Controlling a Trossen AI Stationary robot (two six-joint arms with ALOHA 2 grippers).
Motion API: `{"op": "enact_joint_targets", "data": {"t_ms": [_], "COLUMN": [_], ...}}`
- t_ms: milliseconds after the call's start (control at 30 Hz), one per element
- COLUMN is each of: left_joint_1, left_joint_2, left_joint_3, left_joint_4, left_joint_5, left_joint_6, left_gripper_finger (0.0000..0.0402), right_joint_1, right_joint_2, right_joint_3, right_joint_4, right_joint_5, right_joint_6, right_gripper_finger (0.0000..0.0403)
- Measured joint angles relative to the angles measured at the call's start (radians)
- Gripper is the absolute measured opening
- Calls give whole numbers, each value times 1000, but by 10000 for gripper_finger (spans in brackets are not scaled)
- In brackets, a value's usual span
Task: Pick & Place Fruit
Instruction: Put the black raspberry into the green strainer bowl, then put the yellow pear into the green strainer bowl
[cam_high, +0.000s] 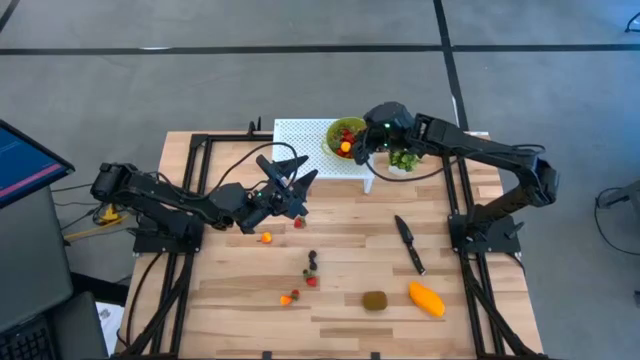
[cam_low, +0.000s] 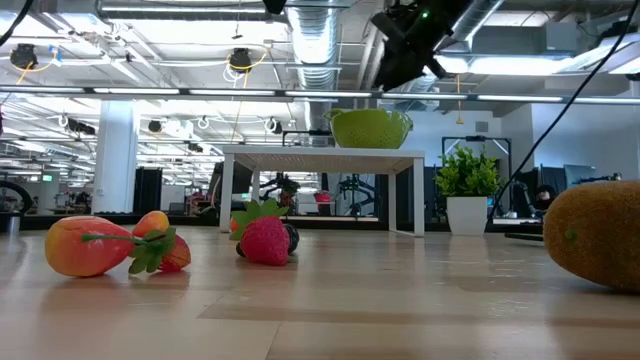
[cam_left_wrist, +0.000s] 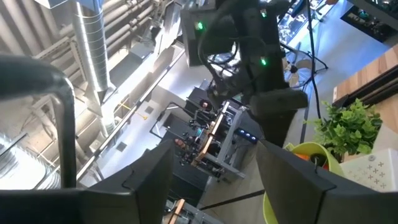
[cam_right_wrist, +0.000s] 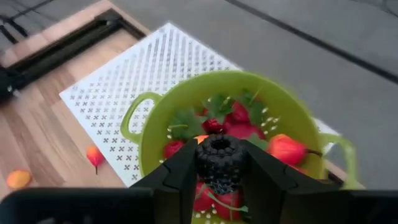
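Two arms work over the wooden desk. Right end effector hangs above the green colander on the white perforated stand at the far edge, clenched on a dark blackberry. Left end effector hovers mid-left, fingers spread, empty. Mango, kiwi and small berries lie near.
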Motion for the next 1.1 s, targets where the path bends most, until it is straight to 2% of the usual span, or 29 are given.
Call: {"op": "enact_joint_targets", "data": {"t_ms": [300,500,800,933,1100], "left_joint_1": [0,0,0,0,0], "left_joint_2": [0,0,1,1,1], "left_joint_3": [0,0,0,0,0], "left_joint_4": [0,0,0,0,0], "left_joint_5": [-22,-113,-105,-105,-105], "left_joint_6": [5,4,-23,-24,-26], "left_gripper_finger": [220,215,212,210,209], "right_joint_1": [6,-9,-1,-7,-20], "right_joint_2": [130,126,118,118,118], "right_joint_3": [-1,6,7,7,7], "right_joint_4": [-15,-12,9,9,6], "right_joint_5": [-28,-26,-36,-35,-35], "right_joint_6": [-34,-34,-86,-89,-89], "right_gripper_finger": [102,103,104,126,179]}}
